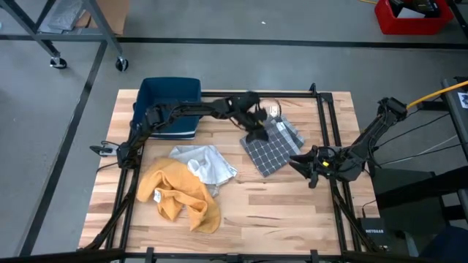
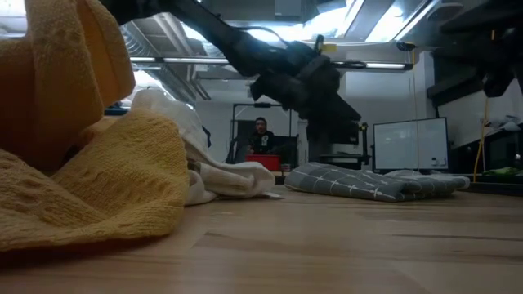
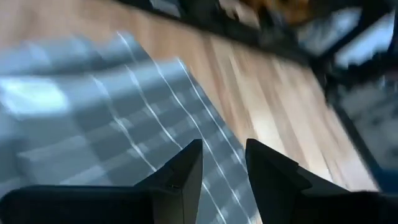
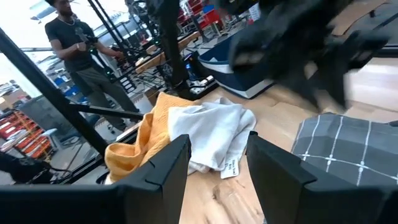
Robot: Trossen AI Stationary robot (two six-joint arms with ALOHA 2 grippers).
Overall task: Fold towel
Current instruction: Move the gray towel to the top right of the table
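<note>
my left gripper (image 1: 256, 136) hangs well above the grey checked towel (image 1: 273, 147), over its far left part as seen from above. its two fingers (image 3: 186, 174) stand a little apart with a narrow gap between them, and nothing is caught in that gap; the towel's checked cloth fills the space right under and ahead of the tips, with bare wood of the table (image 1: 292, 212) beyond its edge. the tips do not touch the cloth. from table height the towel (image 2: 372, 181) lies flat and low on the wood, with my left gripper (image 2: 339, 131) right over its near end.

my right gripper (image 1: 307, 165) waits at the towel's right side, near its corner, not touching it. its fingers (image 4: 168, 165) are parted with nothing between them. past those tips lies a white cloth (image 4: 211, 134), and behind that a yellow cloth (image 4: 140, 146); the checked towel (image 4: 348, 146) sits off to one side of the fingers.

from above, the white cloth (image 1: 205, 164) and the yellow cloth (image 1: 179, 193) lie bunched together, well apart from my left fingers. a blue bin (image 1: 168, 102) sits at the table's far edge beside my left arm. a person (image 4: 78, 53) stands in the room beyond the table.
</note>
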